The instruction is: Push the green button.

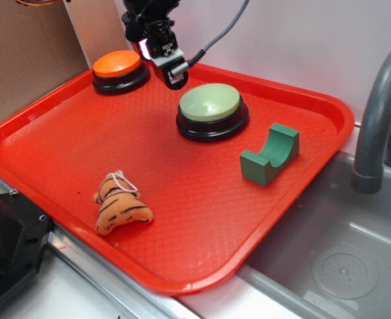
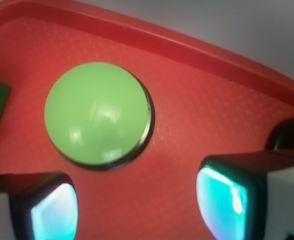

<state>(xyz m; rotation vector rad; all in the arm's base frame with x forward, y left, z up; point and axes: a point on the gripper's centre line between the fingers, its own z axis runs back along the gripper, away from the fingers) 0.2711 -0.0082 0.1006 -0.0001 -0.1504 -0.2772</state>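
On tray [image 1: 314, 100]: one green button [image 1: 210, 103].

You have a red plastic tray [image 1: 301, 159] with a fine embossed diamond texture and a smooth raised rim. Near its middle the green button [image 1: 209, 102] shows a smooth, slightly shiny pale dome on a glossy black base. At the tray's back left corner the orange button [image 1: 116, 63] has the same sheen. Right of the green button, the dark green arch block [image 1: 269, 154] looks matt. Toward the tray's front, your striped tiger toy [image 1: 120, 205] is soft plush cloth. Beside the tray, the sink [image 1: 344, 259] looks like dull grey plastic
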